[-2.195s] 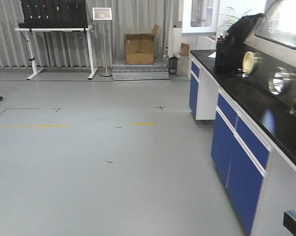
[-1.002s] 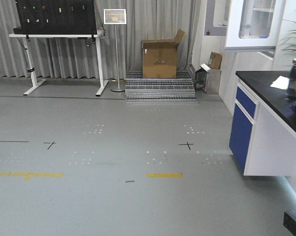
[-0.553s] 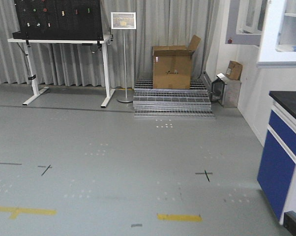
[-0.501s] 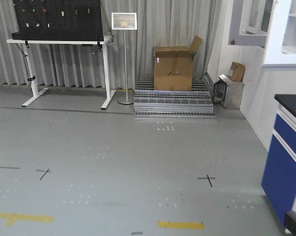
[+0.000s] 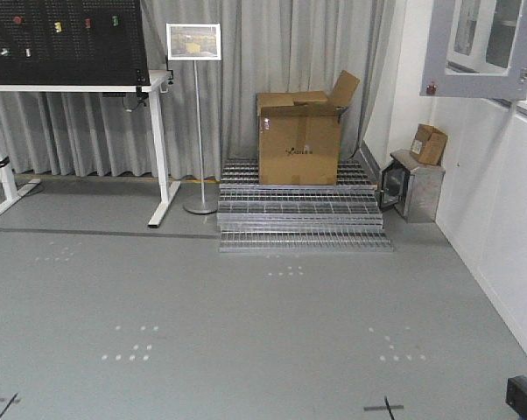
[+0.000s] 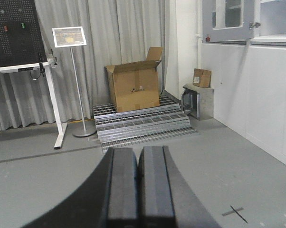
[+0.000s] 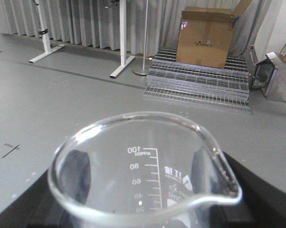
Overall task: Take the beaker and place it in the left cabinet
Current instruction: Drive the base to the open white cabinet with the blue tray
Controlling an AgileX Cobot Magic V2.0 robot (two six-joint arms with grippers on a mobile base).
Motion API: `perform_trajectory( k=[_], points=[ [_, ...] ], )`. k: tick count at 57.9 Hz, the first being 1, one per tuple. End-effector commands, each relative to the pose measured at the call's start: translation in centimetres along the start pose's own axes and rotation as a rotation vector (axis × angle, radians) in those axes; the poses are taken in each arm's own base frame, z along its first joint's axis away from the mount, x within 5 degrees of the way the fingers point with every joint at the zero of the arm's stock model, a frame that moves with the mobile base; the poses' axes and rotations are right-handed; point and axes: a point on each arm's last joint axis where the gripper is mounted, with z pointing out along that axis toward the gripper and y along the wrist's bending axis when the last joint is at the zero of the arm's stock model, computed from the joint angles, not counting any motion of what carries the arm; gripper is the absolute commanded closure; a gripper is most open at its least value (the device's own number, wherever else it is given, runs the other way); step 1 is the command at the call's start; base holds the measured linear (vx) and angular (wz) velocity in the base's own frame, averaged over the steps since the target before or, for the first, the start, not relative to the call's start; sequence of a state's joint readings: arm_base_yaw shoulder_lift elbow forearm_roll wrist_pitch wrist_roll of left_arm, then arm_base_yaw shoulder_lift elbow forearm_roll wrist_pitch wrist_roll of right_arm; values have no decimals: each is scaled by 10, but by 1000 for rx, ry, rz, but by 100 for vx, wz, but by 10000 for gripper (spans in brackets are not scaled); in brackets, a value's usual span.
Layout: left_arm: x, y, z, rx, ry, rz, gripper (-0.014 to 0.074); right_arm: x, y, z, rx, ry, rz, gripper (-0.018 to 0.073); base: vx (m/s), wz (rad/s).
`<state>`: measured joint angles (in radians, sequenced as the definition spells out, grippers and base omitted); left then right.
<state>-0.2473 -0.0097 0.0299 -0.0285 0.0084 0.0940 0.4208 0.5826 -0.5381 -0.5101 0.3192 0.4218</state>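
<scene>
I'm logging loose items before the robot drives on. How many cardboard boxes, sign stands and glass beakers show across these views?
Cardboard boxes: 2, the large open box and the small box
Sign stand: 1
Glass beaker: 1
Total: 4

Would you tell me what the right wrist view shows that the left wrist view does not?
Only the right wrist view: the beaker, apparently empty, held in the right gripper, its printed scale facing the camera. Only the left wrist view: the left gripper, shut on nothing, a framed sign on a stand and a grey wall cupboard. Both: the open cardboard box on metal grating steps before grey curtains.
</scene>
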Motion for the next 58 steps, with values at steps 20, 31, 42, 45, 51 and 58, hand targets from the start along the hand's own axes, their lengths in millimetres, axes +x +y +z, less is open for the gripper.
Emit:
perform_trajectory(
  k=[20,31,42,45,51,58],
  points=[
    [-3,0,-1,-3,-85,-11,596,-16,1,-3,-22,-97,-21,565,81,5],
    [-3,0,-1,-3,-85,-11,596,-16,1,-3,-21,-97,-21,565,80,3],
    [-3,0,-1,-3,-85,-11,596,-16,1,-3,-22,-98,-21,565,78,-8],
    [-3,0,-1,-3,-85,-11,596,-16,1,-3,-22,-98,-21,565,76,-13],
    [-3,0,-1,-3,-85,-11,596,-16,1,-3,-22,-98,-21,565,75,-16],
    [-3,0,-1,-3,-85,-11,596,-16,1,-3,-22,-98,-21,565,73,-21]
  ],
)
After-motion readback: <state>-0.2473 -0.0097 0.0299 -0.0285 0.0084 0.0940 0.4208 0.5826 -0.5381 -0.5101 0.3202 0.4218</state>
